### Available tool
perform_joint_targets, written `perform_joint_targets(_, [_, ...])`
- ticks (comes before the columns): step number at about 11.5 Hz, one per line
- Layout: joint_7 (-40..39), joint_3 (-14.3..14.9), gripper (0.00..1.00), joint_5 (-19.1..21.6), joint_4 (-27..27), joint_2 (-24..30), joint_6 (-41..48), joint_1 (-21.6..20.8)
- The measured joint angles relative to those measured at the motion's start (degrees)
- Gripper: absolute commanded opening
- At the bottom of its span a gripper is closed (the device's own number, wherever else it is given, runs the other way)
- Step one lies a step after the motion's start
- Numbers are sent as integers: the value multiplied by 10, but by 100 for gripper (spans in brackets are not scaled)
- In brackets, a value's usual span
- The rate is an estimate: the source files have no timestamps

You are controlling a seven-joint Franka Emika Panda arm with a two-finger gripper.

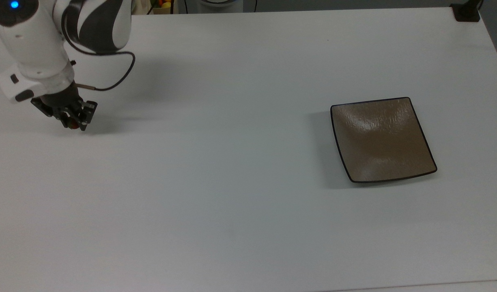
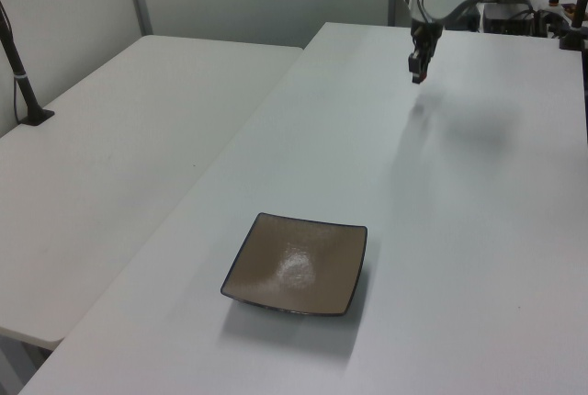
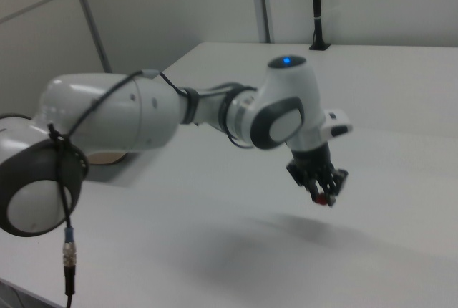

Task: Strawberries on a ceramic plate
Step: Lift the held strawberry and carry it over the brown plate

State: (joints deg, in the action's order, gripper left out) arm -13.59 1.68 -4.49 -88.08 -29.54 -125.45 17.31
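Note:
My gripper (image 1: 75,121) hangs at the top view's far left, lifted off the white table, and is shut on the small dark red strawberry (image 1: 74,124). In the right view the strawberry (image 3: 323,198) shows red between the black fingertips of the gripper (image 3: 325,197), clear of the table with its shadow below. In the left view the gripper (image 2: 418,73) is at the far end of the table. The square brown ceramic plate (image 1: 382,140) lies bare on the top view's right; in the left view the plate (image 2: 297,264) is near the front.
The white table (image 1: 232,182) stretches wide between gripper and plate. A black post base (image 1: 466,13) stands at the top view's far right corner. A second white table (image 2: 119,138) adjoins on the left view's left, with a black pole (image 2: 20,73).

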Motion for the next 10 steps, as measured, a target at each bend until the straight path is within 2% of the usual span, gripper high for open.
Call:
perform_joint_targets(2, [0,-5,22,0,3,45,32,-22])
perform_joint_targets(5, [0,-7,22,4,13,115,91,-85])
perform_joint_targets(8, [0,-9,22,67,92,137,216,-144])
perform_joint_targets(10, [5,-10,22,85,118,143,248,-192])
